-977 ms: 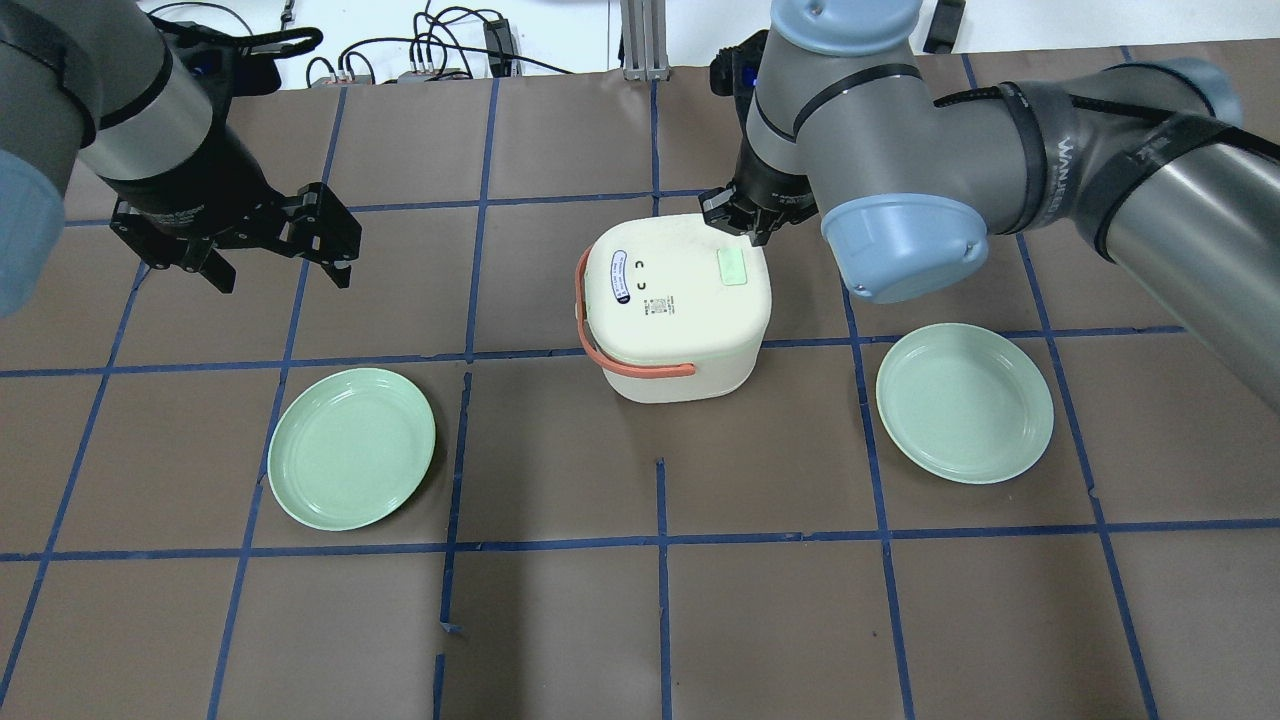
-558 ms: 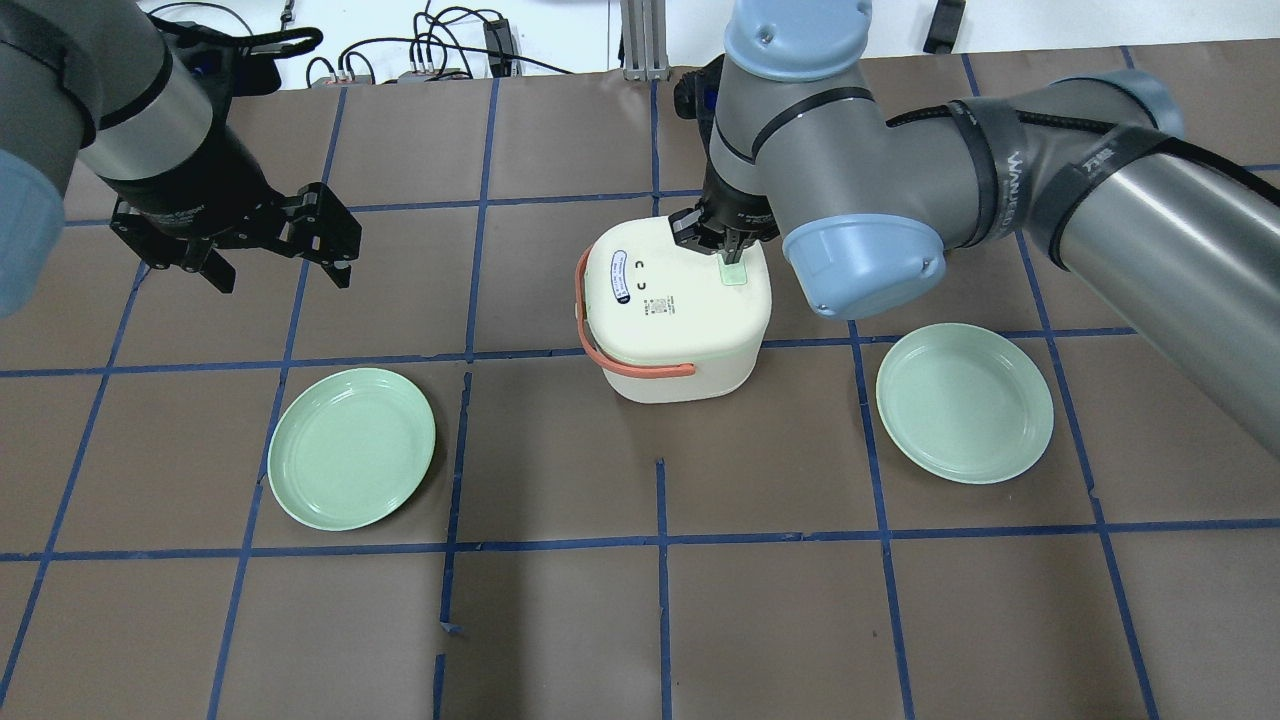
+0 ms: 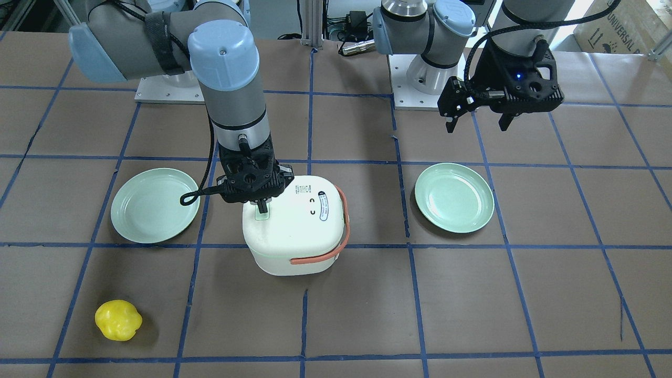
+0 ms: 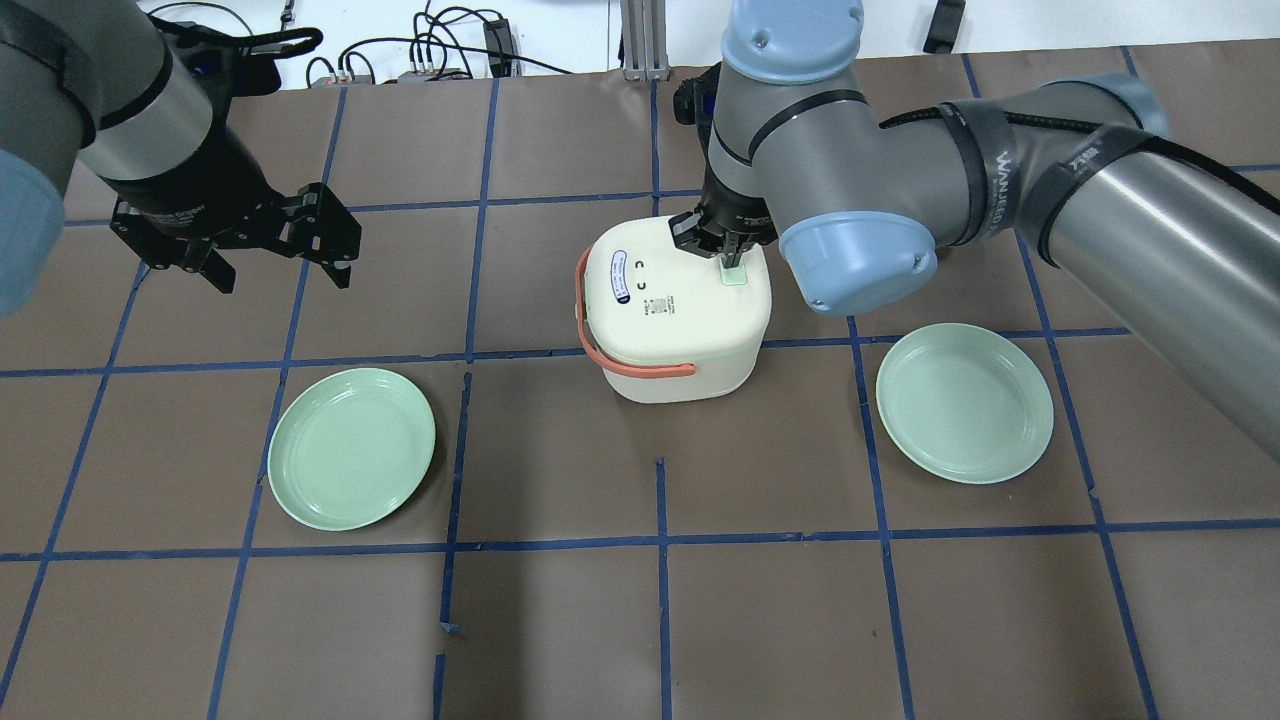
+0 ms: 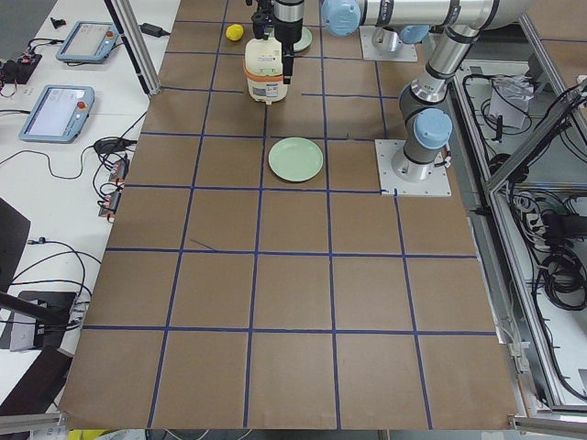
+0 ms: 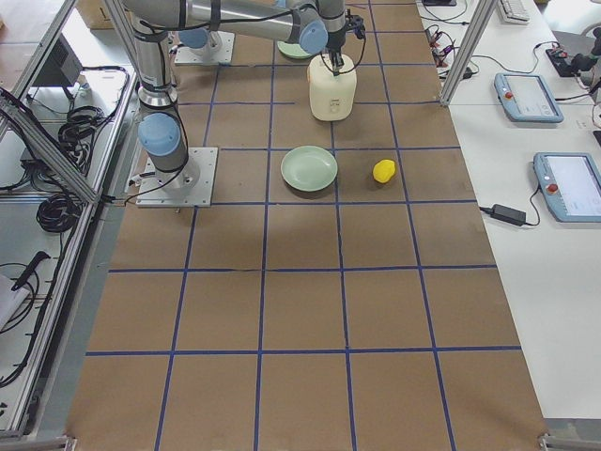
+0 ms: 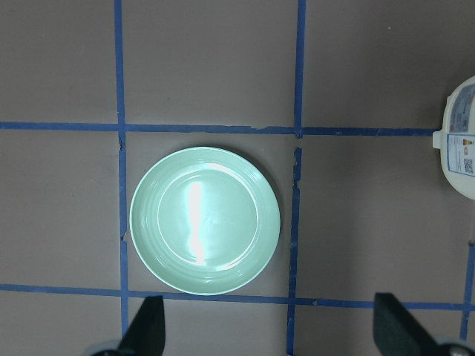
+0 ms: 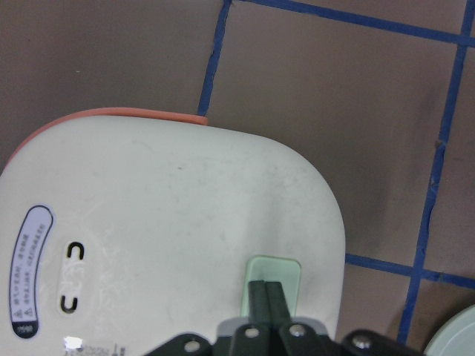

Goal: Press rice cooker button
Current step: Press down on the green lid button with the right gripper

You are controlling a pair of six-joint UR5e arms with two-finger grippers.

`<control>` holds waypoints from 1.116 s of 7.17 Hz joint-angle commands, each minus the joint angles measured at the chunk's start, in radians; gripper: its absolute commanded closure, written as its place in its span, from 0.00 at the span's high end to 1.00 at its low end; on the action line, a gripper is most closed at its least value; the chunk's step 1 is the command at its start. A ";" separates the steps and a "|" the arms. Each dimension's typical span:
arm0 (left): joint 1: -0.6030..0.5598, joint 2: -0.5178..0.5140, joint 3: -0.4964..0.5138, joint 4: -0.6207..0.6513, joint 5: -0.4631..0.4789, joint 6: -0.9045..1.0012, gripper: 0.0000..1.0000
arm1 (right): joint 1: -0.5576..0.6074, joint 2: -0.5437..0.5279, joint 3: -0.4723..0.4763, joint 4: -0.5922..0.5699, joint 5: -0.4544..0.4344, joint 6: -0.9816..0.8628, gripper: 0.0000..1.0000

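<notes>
The button (image 8: 274, 268) on the rice cooker (image 8: 171, 222) sits directly beneath the right gripper (image 8: 265, 285), pinched together, empty (left gripper (image 4: 278, 268): spread, empty, high over the bench's left half).

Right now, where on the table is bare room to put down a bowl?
Widest bare table: the operators' side, from the rice cooker toward the robot's left. The yellow object takes the opposite corner. Crowded: the cooker's lid under the right end effector, with the left plate and right plate flanking.
</notes>
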 commanded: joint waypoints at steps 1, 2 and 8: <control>0.000 0.000 0.000 0.001 0.000 0.000 1.00 | -0.022 -0.001 0.002 -0.005 0.005 -0.006 0.10; 0.000 0.000 0.000 -0.001 0.000 0.000 1.00 | -0.023 0.007 0.003 -0.013 0.005 -0.006 0.10; 0.000 0.000 0.000 0.001 0.000 0.000 1.00 | -0.013 0.007 0.012 -0.018 -0.001 0.005 0.09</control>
